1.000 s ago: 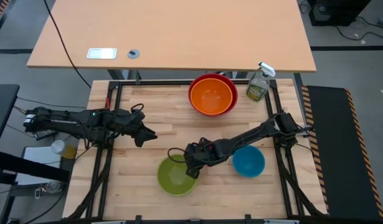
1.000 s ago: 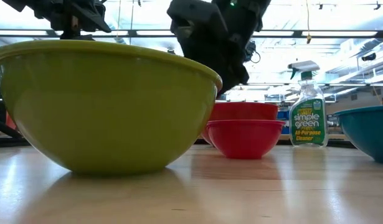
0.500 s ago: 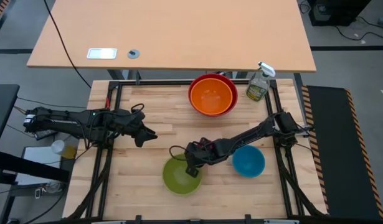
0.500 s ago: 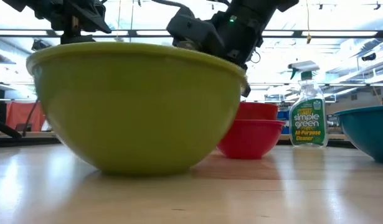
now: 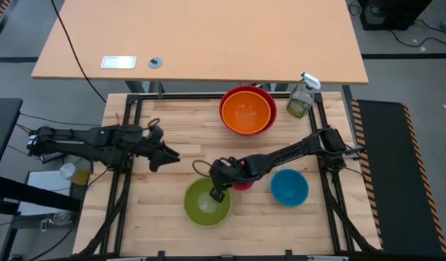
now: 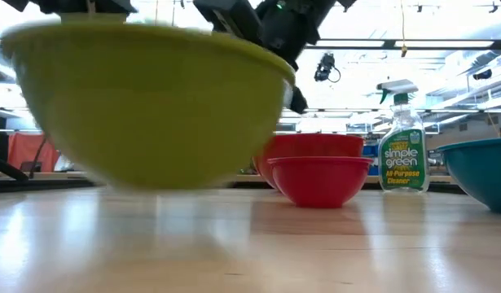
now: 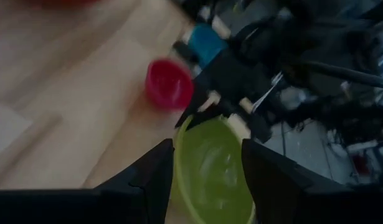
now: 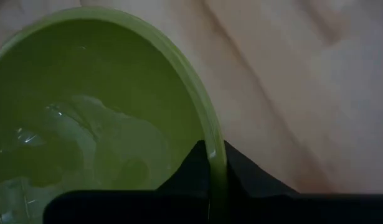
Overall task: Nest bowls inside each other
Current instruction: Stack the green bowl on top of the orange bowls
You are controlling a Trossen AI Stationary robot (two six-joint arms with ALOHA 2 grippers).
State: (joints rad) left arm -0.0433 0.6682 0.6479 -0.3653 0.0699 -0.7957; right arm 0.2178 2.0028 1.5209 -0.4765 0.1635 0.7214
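Off the table (image 5: 164,210) now, lime bowl (image 5: 202,205), right gripper (image 5: 217,193) jaws clamped on rim

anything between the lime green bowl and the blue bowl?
High view: the pink bowl sits between lime green bowl and blue bowl, partly under the right arm.

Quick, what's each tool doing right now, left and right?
Left tool: open, holding nothing, above the table left of the bowls.
Right tool: closed on the rim of the lime green bowl.
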